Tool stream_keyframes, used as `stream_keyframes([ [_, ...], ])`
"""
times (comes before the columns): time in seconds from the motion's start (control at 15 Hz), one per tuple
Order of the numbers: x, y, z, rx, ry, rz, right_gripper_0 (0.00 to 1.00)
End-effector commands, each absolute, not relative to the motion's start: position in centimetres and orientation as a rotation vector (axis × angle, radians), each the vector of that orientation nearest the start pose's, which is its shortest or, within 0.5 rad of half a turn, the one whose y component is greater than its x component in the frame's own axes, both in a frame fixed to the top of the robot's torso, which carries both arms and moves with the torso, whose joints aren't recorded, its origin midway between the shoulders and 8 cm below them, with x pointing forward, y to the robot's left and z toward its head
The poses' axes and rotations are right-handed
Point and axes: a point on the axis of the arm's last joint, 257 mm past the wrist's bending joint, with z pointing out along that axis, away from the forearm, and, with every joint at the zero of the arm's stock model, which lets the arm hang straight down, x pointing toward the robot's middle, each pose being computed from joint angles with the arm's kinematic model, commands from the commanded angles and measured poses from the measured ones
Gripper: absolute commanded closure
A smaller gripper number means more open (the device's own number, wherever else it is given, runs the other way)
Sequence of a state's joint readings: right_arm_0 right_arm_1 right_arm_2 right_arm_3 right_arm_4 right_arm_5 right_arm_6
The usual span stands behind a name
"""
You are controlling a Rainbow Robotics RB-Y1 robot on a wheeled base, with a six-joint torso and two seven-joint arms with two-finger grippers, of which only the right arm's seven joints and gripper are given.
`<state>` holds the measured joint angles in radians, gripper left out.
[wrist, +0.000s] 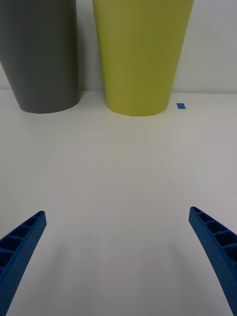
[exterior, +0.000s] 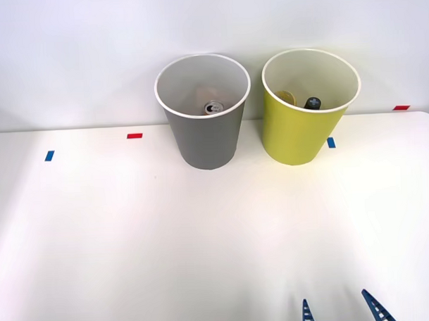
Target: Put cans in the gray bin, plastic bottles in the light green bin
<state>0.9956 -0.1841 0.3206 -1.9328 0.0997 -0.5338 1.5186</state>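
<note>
The white table [exterior: 133, 241] spans the front view, with a pale wall behind it; at its far side, close to the wall, stand two round tapered bins side by side, near each other but not touching; the gray bin [exterior: 203, 126] is on the left, upright, with a white rim and white inside; the light green bin [exterior: 306, 122] is on the right, also upright, with the same white rim. From the wrist the same two bins [wrist: 44, 59] [wrist: 140, 54] rise ahead of the fingers, well apart from them.

The right gripper [exterior: 341, 312] sits low at the near edge of the table, in front of the green bin and far from it; its blue ribbed fingers [wrist: 22, 242] are spread wide with only bare table between them, holding nothing.

Inside the gray bin, at the bottom, lies a can [exterior: 213, 108], its silver top with pull-tab facing up; inside the light green bin lies a plastic bottle [exterior: 312, 103] with a dark cap, and a patch of yellow shows just beside it.

Small tape marks dot the table: a blue mark [exterior: 331, 142] just beside the green bin's base, another blue mark [exterior: 49, 156] at far left, and a red mark [exterior: 135, 136] left of the gray bin.
</note>
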Motion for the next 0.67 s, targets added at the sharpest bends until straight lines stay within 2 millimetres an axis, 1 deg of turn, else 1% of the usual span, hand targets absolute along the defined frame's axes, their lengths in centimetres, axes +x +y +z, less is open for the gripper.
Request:
stream_keyframes([
  [0.07,23.54,-19.44,-29.41,-0.094,1.650,0.054,0.00],
  [0.67,23.54,-19.44,-29.41,-0.094,1.650,0.054,0.00],
])
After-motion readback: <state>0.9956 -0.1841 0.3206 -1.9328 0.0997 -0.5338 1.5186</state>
